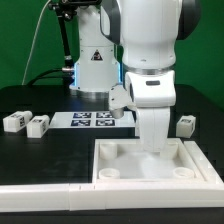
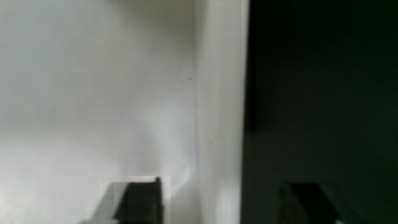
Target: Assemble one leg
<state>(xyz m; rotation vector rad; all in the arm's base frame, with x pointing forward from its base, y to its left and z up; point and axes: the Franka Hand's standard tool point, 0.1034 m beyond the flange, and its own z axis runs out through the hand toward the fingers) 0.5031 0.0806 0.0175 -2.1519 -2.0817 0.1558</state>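
Note:
Three small white legs with black-and-white tags lie on the black table: two side by side at the exterior view's left (image 1: 15,122) (image 1: 38,125) and one at its right (image 1: 185,124). A fourth does not show. My gripper (image 1: 155,147) is down at the far rim of the large white square panel (image 1: 120,168), well away from every leg. In the wrist view the gripper (image 2: 228,203) is open and empty. One dark fingertip (image 2: 139,202) is over the panel's white face (image 2: 89,100), the other over the black table, with the panel's edge (image 2: 222,100) between them.
The marker board (image 1: 93,120) lies behind the panel, between the left legs and the arm. The arm's white base and a black stand rise at the back. The panel has round corner sockets (image 1: 113,173) and sits at the front right of the table.

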